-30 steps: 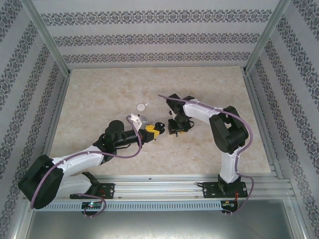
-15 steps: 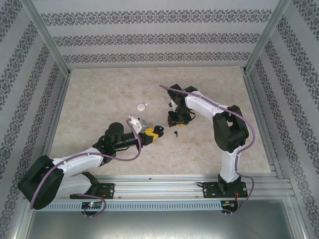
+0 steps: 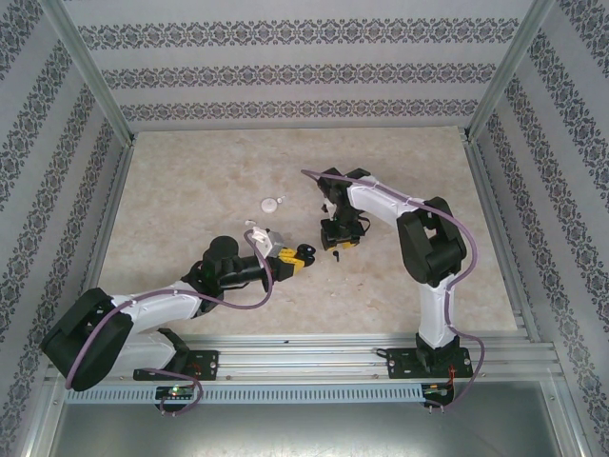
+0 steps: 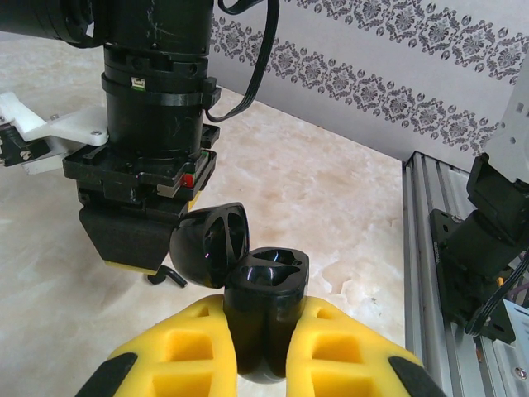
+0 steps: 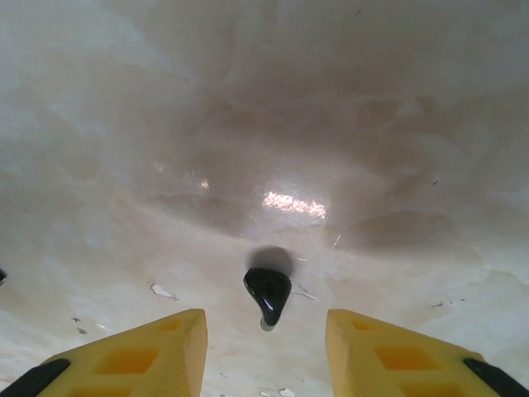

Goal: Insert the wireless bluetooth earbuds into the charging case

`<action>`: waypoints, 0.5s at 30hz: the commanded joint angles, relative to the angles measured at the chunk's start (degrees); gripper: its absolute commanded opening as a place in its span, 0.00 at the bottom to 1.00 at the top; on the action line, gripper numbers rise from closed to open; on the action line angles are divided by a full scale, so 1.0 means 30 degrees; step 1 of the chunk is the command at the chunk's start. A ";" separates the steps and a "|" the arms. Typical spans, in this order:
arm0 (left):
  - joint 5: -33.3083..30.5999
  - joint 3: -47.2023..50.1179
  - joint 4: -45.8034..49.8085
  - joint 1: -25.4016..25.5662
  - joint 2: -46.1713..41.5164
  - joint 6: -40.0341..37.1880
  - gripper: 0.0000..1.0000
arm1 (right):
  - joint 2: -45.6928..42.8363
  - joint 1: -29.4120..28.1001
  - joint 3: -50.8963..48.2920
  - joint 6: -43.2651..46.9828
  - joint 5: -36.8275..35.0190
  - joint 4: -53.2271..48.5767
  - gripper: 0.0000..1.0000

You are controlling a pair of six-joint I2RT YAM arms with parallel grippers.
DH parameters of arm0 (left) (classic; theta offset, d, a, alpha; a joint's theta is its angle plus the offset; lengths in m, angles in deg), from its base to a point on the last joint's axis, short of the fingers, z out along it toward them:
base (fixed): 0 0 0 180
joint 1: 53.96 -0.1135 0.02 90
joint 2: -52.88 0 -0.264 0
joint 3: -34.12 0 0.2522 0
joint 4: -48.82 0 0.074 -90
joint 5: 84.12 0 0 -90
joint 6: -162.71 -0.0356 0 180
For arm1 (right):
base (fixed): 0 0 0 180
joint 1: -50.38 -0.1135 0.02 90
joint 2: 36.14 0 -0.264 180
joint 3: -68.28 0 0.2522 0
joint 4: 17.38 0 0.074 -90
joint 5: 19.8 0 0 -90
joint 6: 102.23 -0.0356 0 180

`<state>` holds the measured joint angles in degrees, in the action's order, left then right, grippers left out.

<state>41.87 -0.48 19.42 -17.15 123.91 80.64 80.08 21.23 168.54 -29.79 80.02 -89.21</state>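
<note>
My left gripper [image 4: 264, 364] is shut on the black charging case [image 4: 266, 310], which stands upright between the yellow fingers [image 4: 165, 364]. Its lid [image 4: 211, 246] is flipped open to the left and two dark wells show on top. In the top view the charging case [image 3: 304, 252] sits mid-table in the left gripper [image 3: 293, 256]. A black earbud [image 5: 268, 294] lies on the table between the spread fingers [image 5: 157, 356] of my open right gripper [image 5: 264, 351]. That gripper [image 3: 334, 244] points straight down just right of the case, over the earbud [image 3: 335, 255].
A small white round puck [image 3: 273, 203] lies on the marble table [image 3: 190, 181] behind the left gripper. Patterned walls and metal rails [image 3: 495, 238] enclose the table. The right arm's wrist [image 4: 153, 124] hangs close in front of the held case.
A black earbud still lies on the table under the right gripper, which shifted slightly and hovers over it. The left gripper lowered the case a little.
</note>
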 commanded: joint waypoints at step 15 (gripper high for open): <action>0.0270 0.0090 -0.1812 0.0443 0.0501 0.0025 0.00 | 0.1636 -0.0668 0.0419 0.0683 -0.0258 -0.0553 0.39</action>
<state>41.84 -0.48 17.48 -16.78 125.17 80.66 83.93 20.12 168.56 -28.46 79.67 -89.36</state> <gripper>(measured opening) 0.045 0.392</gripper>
